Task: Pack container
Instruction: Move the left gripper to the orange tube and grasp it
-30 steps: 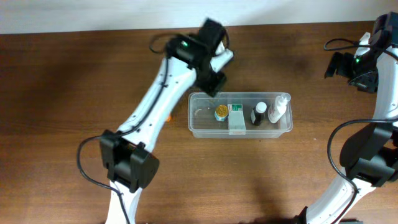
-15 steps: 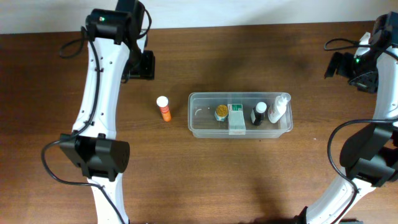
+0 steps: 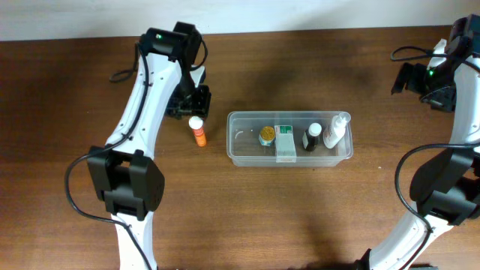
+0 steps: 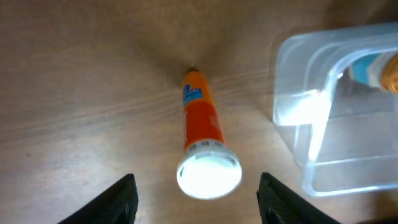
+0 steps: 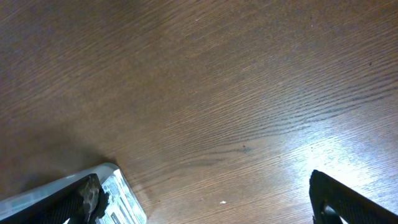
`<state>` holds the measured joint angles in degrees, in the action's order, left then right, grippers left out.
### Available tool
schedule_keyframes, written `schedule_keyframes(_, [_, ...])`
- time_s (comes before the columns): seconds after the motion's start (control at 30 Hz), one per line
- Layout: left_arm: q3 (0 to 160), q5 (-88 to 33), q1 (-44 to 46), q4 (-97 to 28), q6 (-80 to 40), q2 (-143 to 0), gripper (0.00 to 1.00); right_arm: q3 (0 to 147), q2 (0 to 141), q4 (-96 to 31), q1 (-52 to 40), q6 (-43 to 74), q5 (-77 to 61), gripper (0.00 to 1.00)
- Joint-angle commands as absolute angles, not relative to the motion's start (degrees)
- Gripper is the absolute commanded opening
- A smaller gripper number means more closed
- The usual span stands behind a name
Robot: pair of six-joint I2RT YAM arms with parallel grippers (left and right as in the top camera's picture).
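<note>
The container point(image 3: 241, 148), a long clear tub, lies mid-table. It holds a small yellow-topped jar point(image 3: 266, 136), a white-and-green box point(image 3: 284, 142), a dark bottle point(image 3: 312, 137) and a white spray bottle point(image 3: 337, 130). An orange tube with a white cap point(image 3: 198, 130) stands just left of it. My left gripper point(image 3: 191, 109) is open above the tube. In the left wrist view the tube's cap point(image 4: 209, 172) sits between the spread fingers point(image 4: 199, 205), with the container's end point(image 4: 311, 112) to the right. My right gripper point(image 3: 431, 79) is open and empty at the far right, also seen in the right wrist view point(image 5: 211, 202).
Dark wooden table point(image 3: 315, 210) with a pale wall edge along the back. A pale printed corner point(image 5: 118, 193) shows at the lower left of the right wrist view, beside the finger; I cannot tell what it is.
My left arm swung from over the container's left end out to the far left, then back right to hover over the orange tube. The right arm has not moved.
</note>
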<state>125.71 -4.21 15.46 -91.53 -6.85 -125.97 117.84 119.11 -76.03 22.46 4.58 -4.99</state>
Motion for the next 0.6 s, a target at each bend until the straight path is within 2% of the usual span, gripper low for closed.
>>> schedule_keyframes(0.0, [123.4, -5.4, 15.4, -91.0, -6.0, -125.8, 0.62, 117.5, 118.8, -76.0, 22.2, 5.2, -4.7, 0.98])
schedule_keyframes(0.33, [118.0, -5.3, 15.4, -87.2, -6.6, -125.8, 0.62, 117.5, 118.8, -76.0, 22.2, 5.2, -4.7, 0.98])
schedule_keyframes(0.53, [118.0, -5.2, 15.4, -87.0, -6.7, -125.8, 0.41, 117.5, 118.8, -76.0, 22.2, 5.2, -4.7, 0.98])
schedule_keyframes(0.57, [118.0, -5.2, 15.4, -87.0, -6.6, -125.8, 0.41, 117.5, 118.8, -76.0, 22.2, 5.2, -4.7, 0.98])
